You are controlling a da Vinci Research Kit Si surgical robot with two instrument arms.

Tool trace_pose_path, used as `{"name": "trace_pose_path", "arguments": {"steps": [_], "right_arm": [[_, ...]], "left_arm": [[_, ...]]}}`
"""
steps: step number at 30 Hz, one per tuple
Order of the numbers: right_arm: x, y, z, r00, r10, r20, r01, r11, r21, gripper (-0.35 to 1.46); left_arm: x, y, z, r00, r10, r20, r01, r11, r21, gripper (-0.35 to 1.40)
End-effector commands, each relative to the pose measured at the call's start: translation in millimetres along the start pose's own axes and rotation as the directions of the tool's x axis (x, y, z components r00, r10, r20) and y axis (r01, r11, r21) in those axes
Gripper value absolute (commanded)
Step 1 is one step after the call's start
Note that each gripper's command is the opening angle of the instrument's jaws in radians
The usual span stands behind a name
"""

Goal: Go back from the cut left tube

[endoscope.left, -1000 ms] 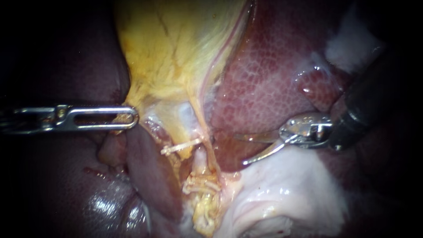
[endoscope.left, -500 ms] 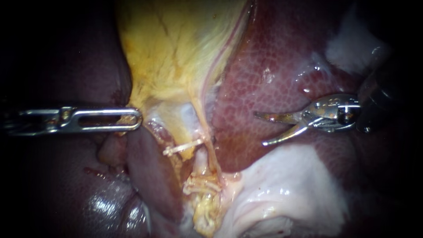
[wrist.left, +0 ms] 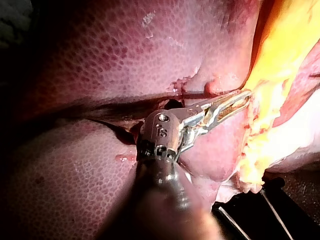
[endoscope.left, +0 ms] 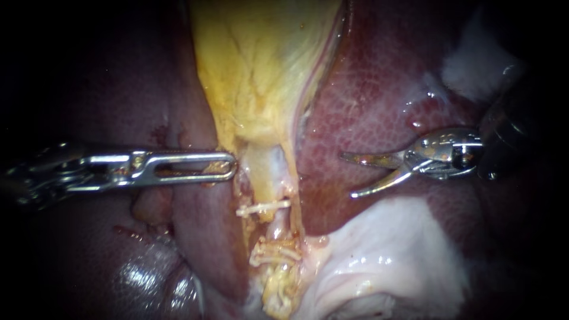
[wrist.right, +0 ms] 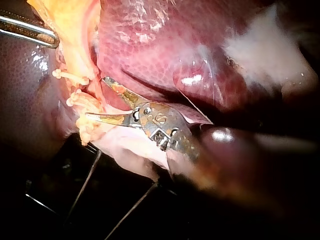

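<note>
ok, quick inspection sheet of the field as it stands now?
Surface: liver, glistening; gallbladder, yellow, beside it.
Job's things: clipped tube; one clip above, clip cluster below.
Clutter: nothing seen.
Instruments: left instrument, pincer shut on the gallbladder's edge; right instrument, curved blades open, over the liver, apart from the tube.
Cables: thin dark strands beneath the tissue in the right wrist view; cannot tell what.
Surroundings: dark, nothing seen.

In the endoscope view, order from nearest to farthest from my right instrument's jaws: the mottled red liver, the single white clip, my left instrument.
1. Mottled red liver: directly behind the open-jawed right instrument.
2. Single white clip: to the left, lower.
3. Left instrument: farthest left, gripping yellow gallbladder.
</note>
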Motion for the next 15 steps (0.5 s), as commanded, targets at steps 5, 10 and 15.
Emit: {"name": "trace_pose_path", "arguments": {"steps": [5, 10, 15], "right_arm": [[0.0, 0.0, 0.0, 1.000, 0.000, 0.000, 0.000, 1.000, -0.001, 1.45], [0.0, 0.0, 0.0, 1.000, 0.000, 0.000, 0.000, 1.000, -0.001, 1.43], [0.1, 0.0, 0.1, 1.000, 0.000, 0.000, 0.000, 1.000, -0.001, 1.43]], "left_arm": [[0.1, 0.0, 0.2, 1.0000, 0.001, -0.003, -0.001, 1.000, -0.002, -0.35], [0.1, -0.1, 0.1, 1.0000, 0.001, -0.003, -0.001, 1.000, -0.002, -0.35], [0.1, -0.1, 0.1, 1.0000, 0.001, -0.004, -0.001, 1.000, -0.002, -0.35]]}}
